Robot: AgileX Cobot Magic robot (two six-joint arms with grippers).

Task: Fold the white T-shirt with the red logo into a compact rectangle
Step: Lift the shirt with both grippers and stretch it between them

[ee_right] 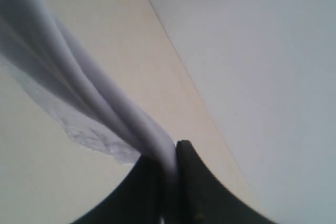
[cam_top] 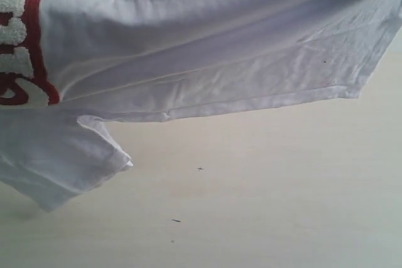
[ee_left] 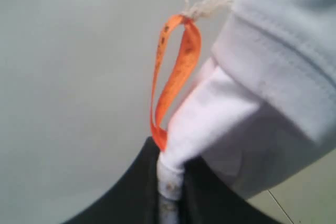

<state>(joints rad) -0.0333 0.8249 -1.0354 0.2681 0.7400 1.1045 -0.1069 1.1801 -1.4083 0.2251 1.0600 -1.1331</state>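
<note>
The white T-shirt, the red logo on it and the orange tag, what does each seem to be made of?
The white T-shirt: probably thin cotton knit, matte; it drapes with fine creases and stitched hems. The red logo: looks like towelling or chenille embroidery, with fuzzy white pile inside a smooth red border. The orange tag: likely woven ribbon, faintly glossy, holding a stiff loop.

— Where is the T-shirt (cam_top: 207,48)?
— It hangs above the table (cam_top: 270,192), stretched across the top of the exterior view.
— And the logo (cam_top: 22,42)?
— At the shirt's far left end, with a sleeve (cam_top: 56,161) hanging below it.
— The grippers?
— The left gripper (ee_left: 169,184) pinches cloth, touching the neck tag (ee_left: 173,72). The right gripper (ee_right: 170,169) pinches a bunched edge over the table.
</note>
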